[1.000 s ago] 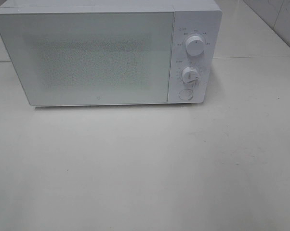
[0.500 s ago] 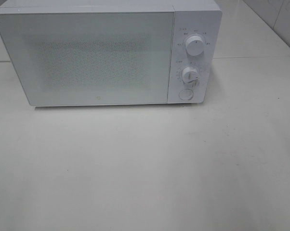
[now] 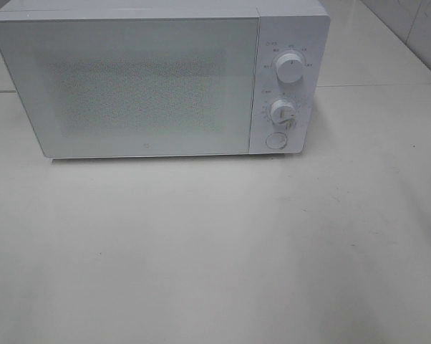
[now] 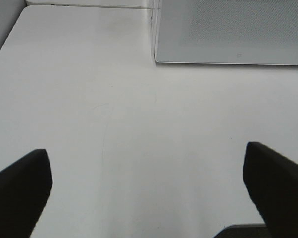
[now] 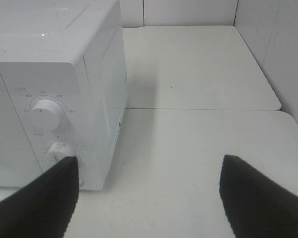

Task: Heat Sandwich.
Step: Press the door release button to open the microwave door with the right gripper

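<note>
sitting shut on the worktop (image 3: 215, 251), the microwave (image 3: 144, 86) is hiding its inside, so the sandwich is not showing anywhere; maybe it is warming inside. both arms' jaws are hanging spread wide, holding nothing.

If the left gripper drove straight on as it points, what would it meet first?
Likely the white tabletop, since the open left gripper tilts down at it; the white microwave oven stands with its front corner beyond, depth unclear.

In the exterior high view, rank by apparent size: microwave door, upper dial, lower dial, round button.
1. White speckled microwave door.
2. Upper white round dial and lower white round dial: look alike.
3. White round button.
</note>
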